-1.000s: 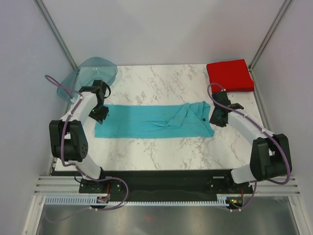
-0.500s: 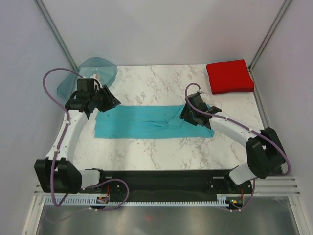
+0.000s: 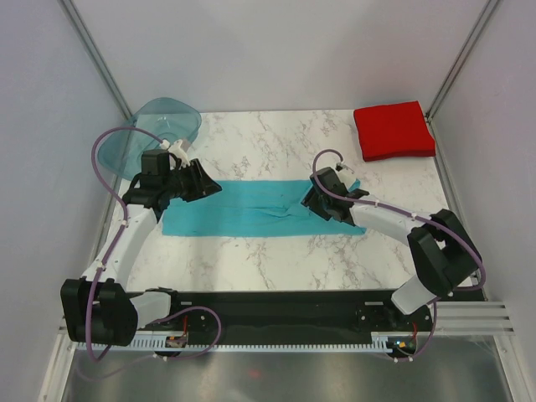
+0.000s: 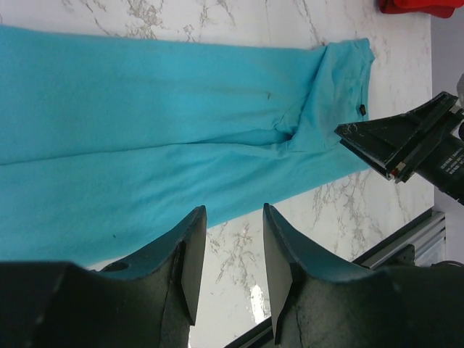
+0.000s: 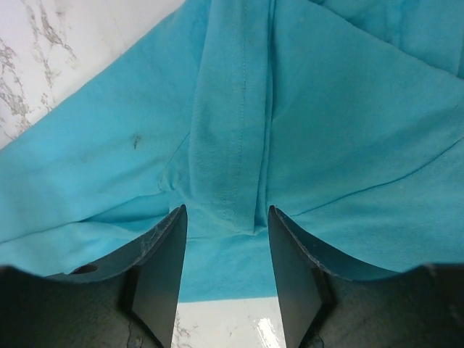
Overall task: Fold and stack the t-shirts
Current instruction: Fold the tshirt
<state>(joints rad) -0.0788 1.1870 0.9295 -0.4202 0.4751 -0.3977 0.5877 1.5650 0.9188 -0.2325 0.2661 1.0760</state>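
The turquoise t-shirt [image 3: 251, 209] lies flat as a long folded strip across the middle of the table. It fills the left wrist view [image 4: 145, 138] and the right wrist view [image 5: 326, 109]. My left gripper [image 3: 211, 186] is open and empty, above the strip's left part [image 4: 233, 210]. My right gripper [image 3: 306, 202] is open and empty, low over a sleeve fold [image 5: 232, 145] in the strip's right part [image 5: 226, 212]. The red t-shirt [image 3: 394, 131] lies as a folded square at the back right corner.
A translucent teal plastic tray [image 3: 155, 127] sits at the back left corner, behind my left arm. The table's front edge and black rail [image 3: 276, 301] run below the strip. Grey walls close in both sides. The right gripper body [image 4: 406, 141] shows in the left wrist view.
Both grippers have left the strip's two ends and moved inward over it, the left one rightward and the right one leftward. The strip stays flat on the table.
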